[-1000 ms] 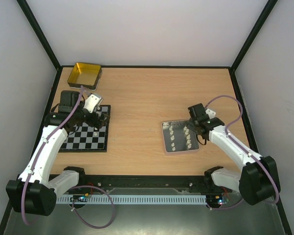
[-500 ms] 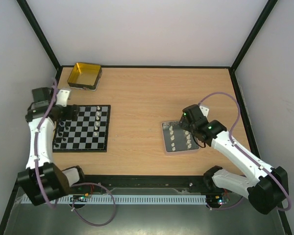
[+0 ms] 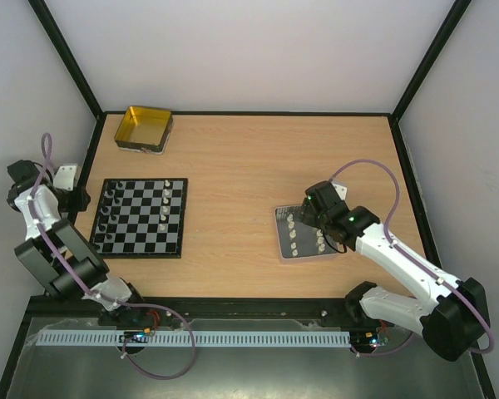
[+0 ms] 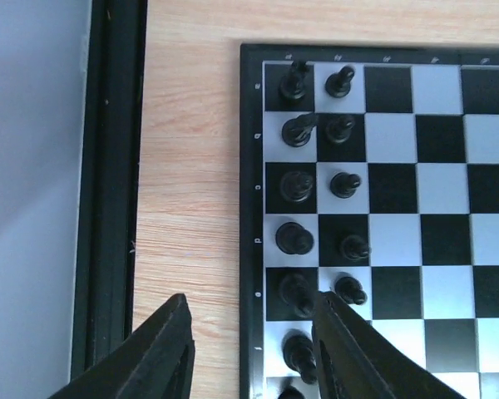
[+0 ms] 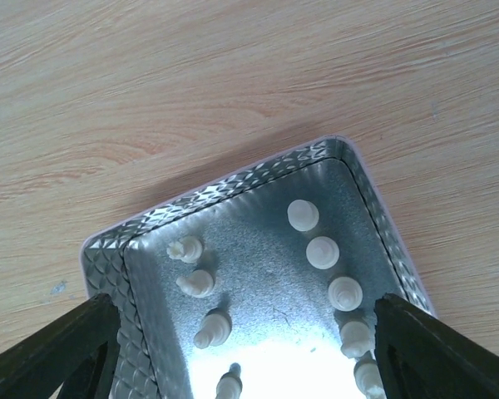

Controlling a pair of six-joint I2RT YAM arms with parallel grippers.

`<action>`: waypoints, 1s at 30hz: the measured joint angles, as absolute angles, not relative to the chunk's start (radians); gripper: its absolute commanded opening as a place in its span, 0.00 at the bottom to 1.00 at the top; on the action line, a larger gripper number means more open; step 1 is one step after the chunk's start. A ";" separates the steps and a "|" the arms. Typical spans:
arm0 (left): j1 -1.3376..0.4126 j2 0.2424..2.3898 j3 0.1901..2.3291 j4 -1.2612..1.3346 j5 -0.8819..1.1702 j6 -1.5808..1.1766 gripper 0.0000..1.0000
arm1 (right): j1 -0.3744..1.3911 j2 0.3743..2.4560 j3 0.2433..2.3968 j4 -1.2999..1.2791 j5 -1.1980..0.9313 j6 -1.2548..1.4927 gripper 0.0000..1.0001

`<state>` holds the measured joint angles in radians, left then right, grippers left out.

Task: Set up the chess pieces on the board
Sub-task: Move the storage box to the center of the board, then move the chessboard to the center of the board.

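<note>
The board (image 3: 141,231) lies at the table's left. Black chess pieces (image 3: 108,212) fill its two left columns, seen close as two rows (image 4: 298,184) on the board (image 4: 449,191). A few white pieces (image 3: 165,204) stand toward its right side. My left gripper (image 3: 75,198) hangs off the board's left edge; in the left wrist view it (image 4: 249,366) is open over the board's border, holding nothing. More white pieces (image 5: 323,252) stand in two rows in a silver tray (image 5: 233,195). My right gripper (image 5: 249,357) is wide open above that tray (image 3: 308,258), also empty.
A yellow tin (image 3: 144,127) sits at the back left corner, behind the board. A black frame rail (image 4: 112,191) runs along the table's left edge beside the left gripper. Bare wood lies between board and tray.
My left arm has swung from over the board's back edge out to the table's far left, its jaws narrowing. My right gripper has shifted left over the tray and opened wider.
</note>
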<state>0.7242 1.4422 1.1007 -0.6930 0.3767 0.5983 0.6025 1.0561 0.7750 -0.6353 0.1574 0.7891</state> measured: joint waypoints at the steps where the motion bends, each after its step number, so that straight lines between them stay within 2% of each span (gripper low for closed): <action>1: 0.726 1.464 1.101 -0.685 0.373 0.607 0.37 | 0.603 1.056 0.773 -0.632 0.153 0.789 0.80; 3: 0.730 1.512 1.101 -0.663 0.358 0.615 0.36 | 0.603 1.057 0.767 -0.621 0.143 0.790 0.79; 7: 0.736 1.608 1.120 -0.627 0.344 0.619 0.26 | 0.603 1.058 0.754 -0.608 0.128 0.791 0.78; 18: 0.729 1.817 1.208 -0.516 0.316 0.537 0.26 | 0.603 1.079 0.745 -0.594 0.112 0.794 0.74; 30: 0.622 1.898 1.216 -0.453 0.279 0.483 0.22 | 0.603 1.119 0.745 -0.582 0.079 0.794 0.71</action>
